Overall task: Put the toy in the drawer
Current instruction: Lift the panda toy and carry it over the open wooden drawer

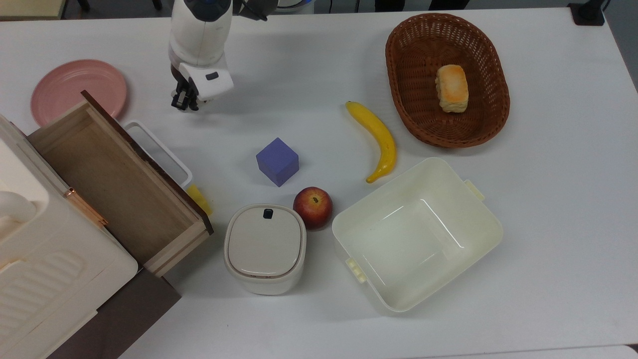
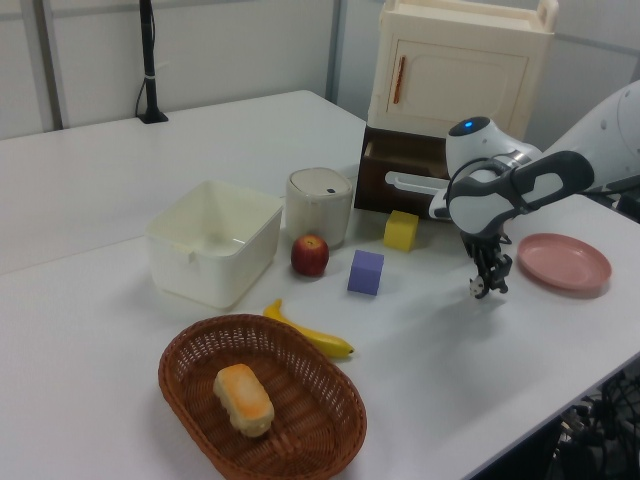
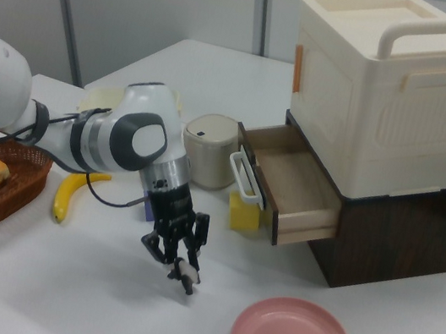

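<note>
The gripper [image 3: 182,270] is hanging just above the white table [image 3: 56,293] in the lower middle of the right view, and its fingers are pinching the toy [image 3: 185,276], a small black-and-white thing. The drawer [image 1: 117,184] is sitting open at the left of the top view, with bare wood inside. The pink plate [image 1: 78,89] is lying near it in the upper left.
</note>
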Robot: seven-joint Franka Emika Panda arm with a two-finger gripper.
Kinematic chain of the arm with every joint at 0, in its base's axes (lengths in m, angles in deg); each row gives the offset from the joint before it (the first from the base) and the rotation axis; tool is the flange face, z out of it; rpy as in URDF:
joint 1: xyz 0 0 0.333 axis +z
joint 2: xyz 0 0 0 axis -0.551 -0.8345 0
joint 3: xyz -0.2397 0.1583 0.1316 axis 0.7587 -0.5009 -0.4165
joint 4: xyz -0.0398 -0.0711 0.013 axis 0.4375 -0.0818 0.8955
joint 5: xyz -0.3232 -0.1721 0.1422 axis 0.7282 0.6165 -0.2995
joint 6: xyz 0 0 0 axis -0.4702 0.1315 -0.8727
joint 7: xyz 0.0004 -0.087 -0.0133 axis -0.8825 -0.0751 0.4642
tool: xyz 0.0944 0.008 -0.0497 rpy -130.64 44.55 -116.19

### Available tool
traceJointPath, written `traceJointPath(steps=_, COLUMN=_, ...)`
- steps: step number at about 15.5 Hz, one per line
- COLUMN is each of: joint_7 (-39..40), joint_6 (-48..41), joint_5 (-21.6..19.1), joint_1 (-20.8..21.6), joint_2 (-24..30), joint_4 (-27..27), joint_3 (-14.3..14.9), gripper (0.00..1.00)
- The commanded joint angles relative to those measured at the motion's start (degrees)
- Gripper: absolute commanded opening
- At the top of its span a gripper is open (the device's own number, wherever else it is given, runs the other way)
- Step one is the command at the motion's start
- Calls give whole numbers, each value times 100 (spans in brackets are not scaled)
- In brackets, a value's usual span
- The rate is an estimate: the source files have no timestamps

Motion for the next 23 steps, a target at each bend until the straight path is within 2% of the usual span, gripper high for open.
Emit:
traceJointPath(steps=1, joint_7=-453, joint_6=-133, joint_5=-337, joint_1=62, joint_2=18, joint_4=-389, joint_3=-17, gripper=0)
traceJointPath(steps=4, joint_7=-716, joint_6=-133, joint_5=-900, joint_1=62, joint_2=35, joint_4=-714, joint_3=-95, gripper=0)
traceJointPath(steps=15, joint_7=-2166, joint_6=-98, joint_5=-2140, joint_1=53, joint_2=18, joint_4=-1821, joint_3=-210, gripper=0)
traceJointPath(steps=23, joint_7=-2229, joint_6=-63, joint_5=-3001, joint_1=-52, joint_2=9, joint_4=-2420, joint_3=-131, gripper=0)
